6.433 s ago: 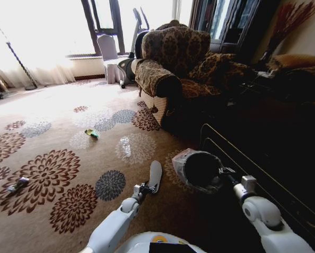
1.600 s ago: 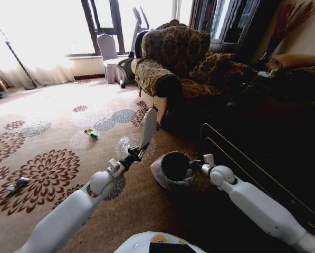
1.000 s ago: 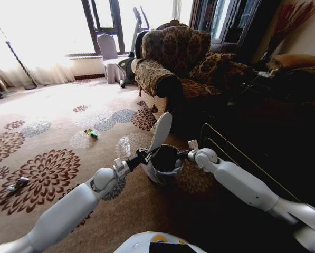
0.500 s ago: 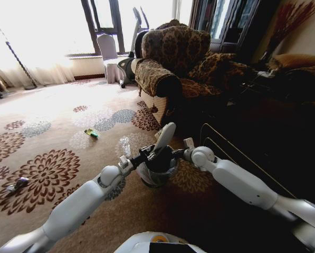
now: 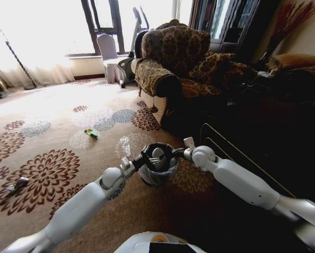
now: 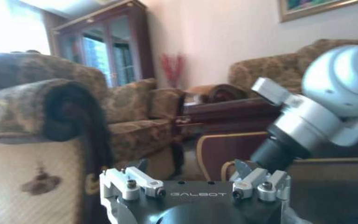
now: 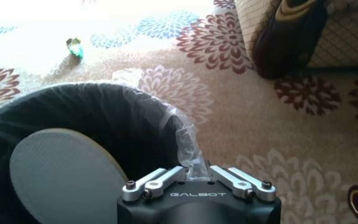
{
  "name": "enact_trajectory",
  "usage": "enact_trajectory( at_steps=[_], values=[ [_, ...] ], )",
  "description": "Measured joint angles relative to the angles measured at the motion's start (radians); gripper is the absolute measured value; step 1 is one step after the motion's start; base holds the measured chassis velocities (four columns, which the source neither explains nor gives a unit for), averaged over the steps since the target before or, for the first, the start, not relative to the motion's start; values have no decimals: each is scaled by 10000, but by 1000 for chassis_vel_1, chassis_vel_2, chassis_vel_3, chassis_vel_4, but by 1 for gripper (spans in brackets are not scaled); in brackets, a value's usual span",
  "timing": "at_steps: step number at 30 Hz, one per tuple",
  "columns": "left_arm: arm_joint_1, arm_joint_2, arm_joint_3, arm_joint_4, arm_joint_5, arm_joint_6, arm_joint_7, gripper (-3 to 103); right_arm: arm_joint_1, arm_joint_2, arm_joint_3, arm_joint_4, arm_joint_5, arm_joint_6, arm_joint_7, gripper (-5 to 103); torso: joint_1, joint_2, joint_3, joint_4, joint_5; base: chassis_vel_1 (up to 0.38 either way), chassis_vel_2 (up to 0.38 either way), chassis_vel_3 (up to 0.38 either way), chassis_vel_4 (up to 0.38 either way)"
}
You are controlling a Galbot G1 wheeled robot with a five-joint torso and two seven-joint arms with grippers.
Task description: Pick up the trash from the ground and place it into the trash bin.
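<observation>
We grip the trash bin point(image 5: 156, 169) rim with our right gripper point(image 5: 177, 153), fingers pinching its liner. A grey oval piece point(image 7: 64, 179) lies inside. Our left gripper point(image 5: 148, 158) hangs over the opening, fingers spread. Beyond, on the carpet point(image 5: 51, 142), lie a clear bottle point(image 5: 125, 146) and a green wrapper point(image 5: 91, 133).

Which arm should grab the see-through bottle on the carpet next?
Left. The left gripper is open over the trash bin, beside the bottle; the right gripper is clamped on the bin's rim.
</observation>
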Motion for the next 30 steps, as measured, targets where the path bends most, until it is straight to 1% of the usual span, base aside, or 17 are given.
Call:
enact_trajectory(
  at_steps=[2, 3, 5, 6, 7, 8, 9, 11, 13, 14, 15, 17, 19, 21, 25, 30],
  values=[
    [311, -70, -603, -318, -249, 620, -1282, 99, -378, -125, 462, 176, -173, 147, -79, 1, 0, 0, -1, 0, 0, 0, 0, 0, 0],
    [311, -70, -603, -318, -249, 620, -1282, 99, -378, -125, 462, 176, -173, 147, -79, 1, 0, 0, -1, 0, 0, 0, 0, 0, 0],
    [485, -185, -1055, -361, -688, 1115, -2770, 100, -846, -264, 896, 382, -633, 408, -220, 1, 0, 1, -1, 2, 2, 0, 0, 0, 0],
    [485, -185, -1055, -361, -688, 1115, -2770, 100, -846, -264, 896, 382, -633, 408, -220, 1, 0, 1, -1, 2, 2, 0, 0, 0, 0],
    [606, -262, -1374, -287, -1107, 1592, -4170, 100, -1280, -389, 1271, 563, -1146, 632, -364, 1, 0, 0, -1, -2, 0, 0, 0, 0, 0],
    [725, -325, -1558, -185, -1447, 1878, -4953, 100, -1686, -473, 1645, 725, -1585, 815, -495, 1, 0, 0, -1, -3, 3, 0, 0, 0, 0],
    [725, -325, -1558, -185, -1447, 1878, -4953, 100, -1686, -473, 1645, 725, -1585, 815, -495, 1, 0, 0, -1, -3, 3, 0, 0, 0, 0],
    [1049, -455, -1768, -58, -1836, 2317, -5613, 100, -2327, -578, 2317, 994, -2157, 912, -748, 1, 0, 1, -1, -2, 2, 0, 0, 0, 0],
    [1367, -606, -1831, 3, -2116, 2536, -5932, 100, -2908, -708, 2911, 1220, -2571, 926, -1132, 1, 0, 1, -1, 2, 2, 0, 0, 0, 0],
    [1729, -784, -1846, 57, -2269, 2794, -6125, 100, -3515, -880, 3464, 1417, -2942, 960, -1566, 1, 0, 1, -1, 1, 0, 0, 0, 0, 0],
    [1729, -784, -1846, 57, -2269, 2794, -6125, 100, -3515, -880, 3464, 1417, -2942, 960, -1566, 1, 0, 1, -1, 1, 0, 0, 0, 0, 0],
    [2097, -1000, -1841, 122, -2284, 2988, -6136, 100, -4337, -1075, 4172, 1568, -3289, 1042, -1995, 1, -1, 0, -2, -5, 3, 0, 0, 0, 0],
    [2279, -1159, -1793, 197, -2206, 3014, -6102, 100, -4917, -1209, 4661, 1668, -3438, 1154, -2192, 1, -1, 1, -2, -6, 3, 0, 0, 0, 0],
    [2340, -1207, -1747, 220, -2203, 3017, -6079, 100, -5130, -1250, 4839, 1705, -3490, 1206, -2274, 1, 0, 1, -2, -5, 0, 0, 0, 0, 0],
    [2372, -1360, -1497, 331, -2294, 3050, -5964, 100, -5966, -1377, 5461, 1914, -3680, 1563, -2430, 1, -1, 1, -2, -1, 4, -9, 10, 13, -7],
    [2279, -1576, -1435, 440, -2177, 3106, -5890, 100, -6320, -1538, 5737, 2153, -3688, 1596, -2448, 1, -2, 2, -3, -2, 3, -81, 71, 79, -69]
  ],
)
